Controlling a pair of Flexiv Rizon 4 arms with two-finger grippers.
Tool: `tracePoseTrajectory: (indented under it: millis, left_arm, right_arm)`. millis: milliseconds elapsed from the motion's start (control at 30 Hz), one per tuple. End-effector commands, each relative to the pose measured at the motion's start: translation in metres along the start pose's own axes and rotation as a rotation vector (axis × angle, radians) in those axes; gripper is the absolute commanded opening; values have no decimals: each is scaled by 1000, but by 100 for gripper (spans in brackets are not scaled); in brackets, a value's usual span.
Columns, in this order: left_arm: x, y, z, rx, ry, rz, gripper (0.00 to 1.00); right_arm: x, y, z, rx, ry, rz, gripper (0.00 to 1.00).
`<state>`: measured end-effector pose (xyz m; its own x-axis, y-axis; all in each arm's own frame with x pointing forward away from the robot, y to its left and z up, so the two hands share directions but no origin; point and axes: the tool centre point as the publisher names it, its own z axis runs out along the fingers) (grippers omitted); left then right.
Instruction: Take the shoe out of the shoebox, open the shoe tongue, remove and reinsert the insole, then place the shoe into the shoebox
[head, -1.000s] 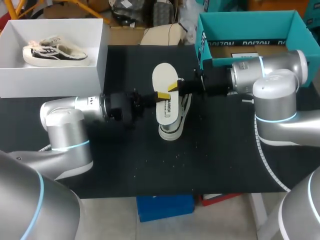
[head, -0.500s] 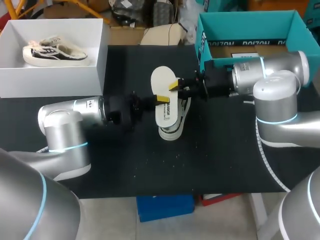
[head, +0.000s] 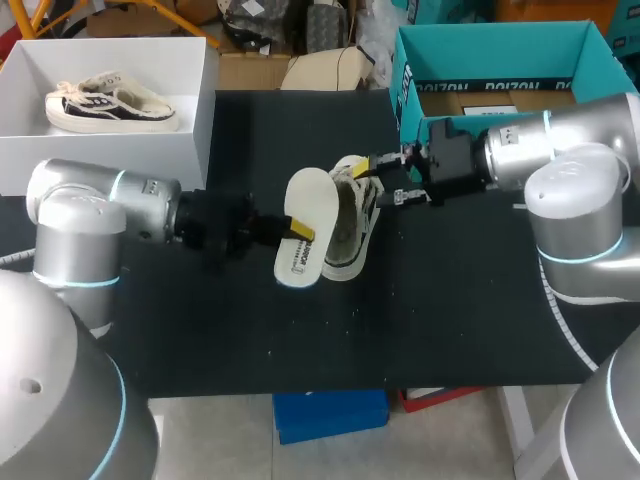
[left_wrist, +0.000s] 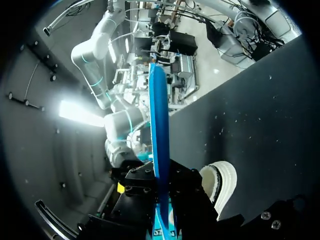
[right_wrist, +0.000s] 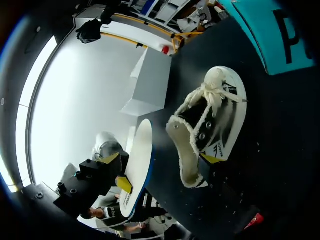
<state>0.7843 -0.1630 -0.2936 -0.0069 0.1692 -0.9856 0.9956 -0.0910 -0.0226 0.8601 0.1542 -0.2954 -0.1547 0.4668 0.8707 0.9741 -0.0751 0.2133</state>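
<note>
The left hand (head: 297, 230) is pinching the white insole (head: 305, 200) near its middle, with one yellow-tipped finger pressing on each face. It is holding the insole roughly flat. In that hand's own wrist view the insole's blue underside is standing edge-on between the fingers and running out ahead of them.

Just beyond the insole, on the side away from the left hand, the shoe (head: 350, 225) is lying on the black desk (head: 300, 340). It is showing its pale fleecy lining and loose white laces.

The right hand (head: 387, 177) is sitting at the shoe's far side, facing the left hand across it, and its fingers are standing spread. One yellow tip is lying right at the shoe's lined rim, though I cannot tell whether it is touching. The other finger is standing apart, off the shoe's side.

Behind the right hand, next to its wrist, the teal shoebox (head: 480, 45) is standing open. Well apart from the left hand, off past its arm, a white box (head: 195, 110) is holding a second shoe (head: 110, 100).
</note>
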Motion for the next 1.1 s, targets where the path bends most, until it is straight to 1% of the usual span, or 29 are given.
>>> tracePoseTrajectory:
  millis: [33, 67, 100, 567, 633, 667, 733, 800, 933, 1100]
  left_arm:
    - [-8, -23, -14, -36, 87, 0, 0]
    - [-7, -26, -15, -41, 81, -6, 0]
    - [-7, -30, -15, -46, 46, -33, 0]
    - [-7, -30, -15, -46, 46, -33, 0]
    - [-11, -38, -17, -12, 114, -1, 0]
    - [-12, -41, -17, -8, 154, 13, 0]
    - [-12, -44, -19, 14, 193, 15, 0]
    - [-13, -47, -16, 33, 238, 18, 0]
    - [-11, -51, -10, 66, 288, 13, 0]
    - [-7, -55, -1, 86, 315, 4, 0]
  right_arm:
    - [5, -13, -20, -22, -46, -42, 100]
    - [5, -14, -22, -21, -77, -57, 100]
    - [5, -14, -22, -21, -77, -57, 100]
    - [5, -14, -22, -21, -77, -57, 100]
    - [5, -14, -22, -21, -77, -57, 100]
    - [5, -15, -24, -14, -127, -101, 100]
    - [4, -19, -27, -20, -169, -151, 100]
    - [2, -24, -32, -22, -234, -195, 100]
    - [-2, -37, -40, -35, -303, -252, 100]
    - [-8, -50, -49, -29, -324, -254, 100]
